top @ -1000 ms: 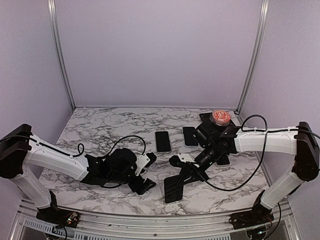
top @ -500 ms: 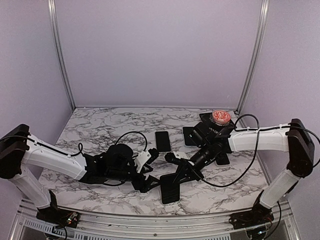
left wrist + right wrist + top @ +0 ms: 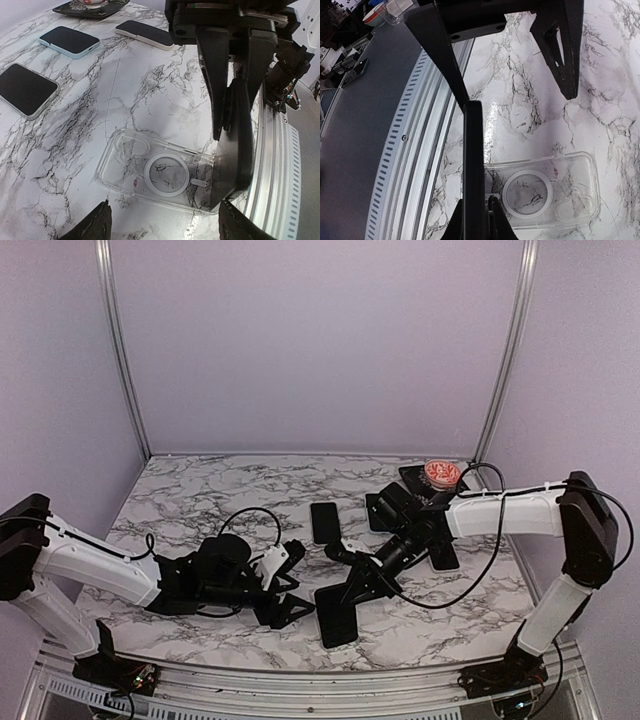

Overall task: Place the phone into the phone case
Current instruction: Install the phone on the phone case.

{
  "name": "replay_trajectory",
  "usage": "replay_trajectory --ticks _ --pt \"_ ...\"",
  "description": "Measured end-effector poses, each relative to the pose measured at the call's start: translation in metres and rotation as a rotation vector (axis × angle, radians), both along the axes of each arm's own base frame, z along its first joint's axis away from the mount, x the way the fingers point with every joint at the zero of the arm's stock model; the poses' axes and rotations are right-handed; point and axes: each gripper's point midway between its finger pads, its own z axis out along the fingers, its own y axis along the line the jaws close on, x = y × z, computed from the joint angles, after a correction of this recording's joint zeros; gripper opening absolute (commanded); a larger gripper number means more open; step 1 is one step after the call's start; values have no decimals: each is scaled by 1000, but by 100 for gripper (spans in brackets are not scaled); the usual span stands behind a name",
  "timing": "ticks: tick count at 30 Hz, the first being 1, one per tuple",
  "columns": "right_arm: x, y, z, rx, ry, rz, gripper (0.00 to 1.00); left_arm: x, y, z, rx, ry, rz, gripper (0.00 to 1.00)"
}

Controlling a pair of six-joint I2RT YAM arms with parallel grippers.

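A clear phone case (image 3: 150, 172) with a white ring lies flat on the marble near the table's front edge, also seen in the right wrist view (image 3: 545, 190). My right gripper (image 3: 485, 206) is shut on a black phone (image 3: 473, 150), held edge-on and tilted, with its lower end resting in one end of the case. In the left wrist view the phone (image 3: 234, 145) stands at the case's right end. My left gripper (image 3: 162, 226) is open, its fingertips straddling the near side of the case without touching it. From above, the phone (image 3: 338, 618) sits between the left gripper (image 3: 298, 580) and the right gripper (image 3: 352, 592).
Three more phones (image 3: 324, 522) (image 3: 378, 512) lie on the table, and a dark tray (image 3: 415, 480) with a red-topped dish (image 3: 442, 473) sits at the back right. The metal front rail (image 3: 280, 165) runs just beyond the case. Four phones (image 3: 22, 90) (image 3: 70, 40) (image 3: 142, 32) show in the left wrist view.
My right gripper has carried the phone left and down onto the end of the case. My left gripper drew back slightly to the left and its jaws narrowed a little.
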Motion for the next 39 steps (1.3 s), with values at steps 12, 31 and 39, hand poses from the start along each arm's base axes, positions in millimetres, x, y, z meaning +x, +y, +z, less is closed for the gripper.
replay_trajectory --ticks 12,31,39 --pt "8 3 -4 22 55 1 9 5 -19 16 -69 3 -2 60" --pt "15 6 -8 42 -4 10 31 -7 -31 17 -105 76 -59 9" --pt "22 -2 -13 61 -66 -17 41 -5 -34 19 -153 126 -90 0"
